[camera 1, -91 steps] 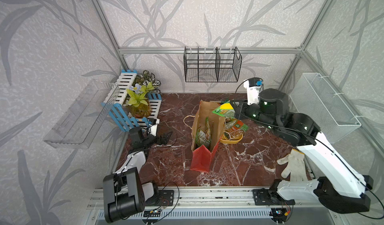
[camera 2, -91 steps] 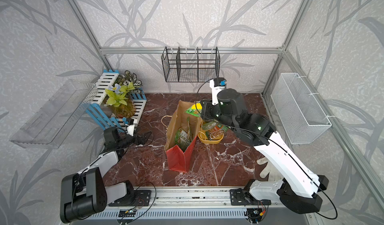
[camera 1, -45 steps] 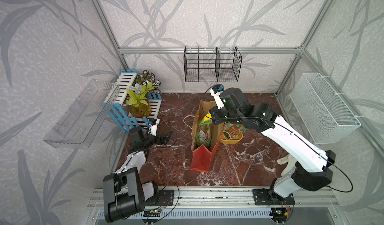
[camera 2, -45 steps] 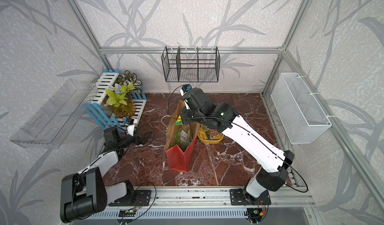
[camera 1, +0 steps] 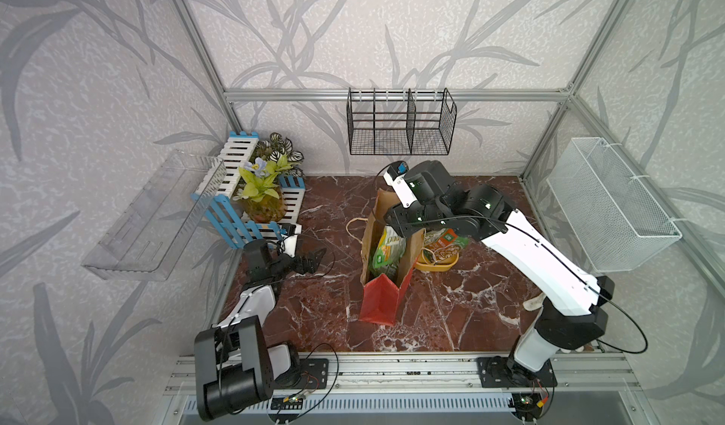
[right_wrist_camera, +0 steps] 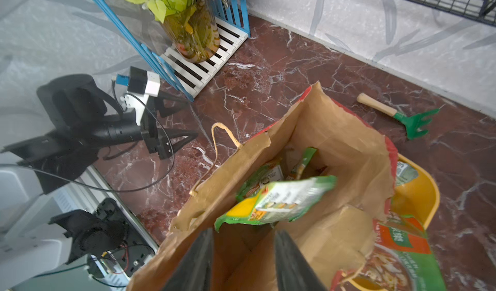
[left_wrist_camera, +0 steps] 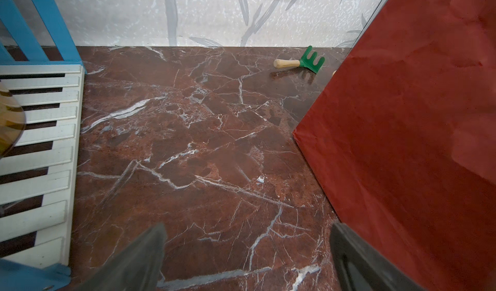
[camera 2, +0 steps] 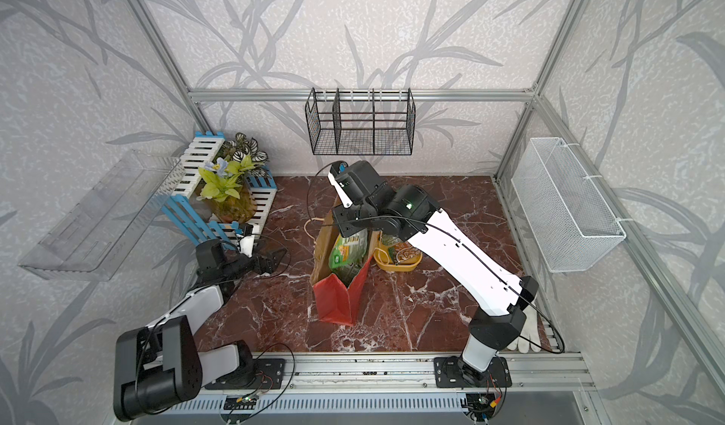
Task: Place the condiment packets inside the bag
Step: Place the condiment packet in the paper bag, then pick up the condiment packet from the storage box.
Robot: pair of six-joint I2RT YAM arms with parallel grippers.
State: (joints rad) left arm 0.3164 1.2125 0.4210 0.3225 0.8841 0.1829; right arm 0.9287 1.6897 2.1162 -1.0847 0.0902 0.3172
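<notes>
The right hand (right_wrist_camera: pixel 244 232) hangs over the open mouth of a red paper carrier bag (right_wrist_camera: pixel 335 142) with a brown kraft lining. Its two dark fingers (right_wrist_camera: pixel 193 260) are parted, with nothing between them. Just beyond the fingertips, a green-and-yellow glossy condiment packet (right_wrist_camera: pixel 276 201), blurred, sits tilted inside the bag's mouth. Whether its near corner touches a finger cannot be told. More green packets (right_wrist_camera: pixel 261 179) lie deeper inside, and they show through the open top in both top views (camera 1: pixel 386 246).

The bag stands upright in the middle of the dark red marble table (camera 1: pixel 451 317). One pale twisted-cord handle (right_wrist_camera: pixel 222 134) droops over the rim on the left arm's side. A yellow plastic tub (camera 1: pixel 439 266) sits just beside the bag on the right arm's side. It holds an orange-and-green packet (right_wrist_camera: pixel 397 252) printed with a pale food picture.

The left hand (left_wrist_camera: pixel 248 228) rests low over the table, apart from the bag. Its fingers are spread wide and empty, and the bag's red wall fills one side of its wrist view.

A small green toy rake with a wooden handle (right_wrist_camera: pixel 397 115) lies on the table behind the bag, near the back wall. At the table's left edge, a blue-and-white slatted stand (camera 1: pixel 251 207) carries a glass vase of green leaves (camera 1: pixel 265 203).
</notes>
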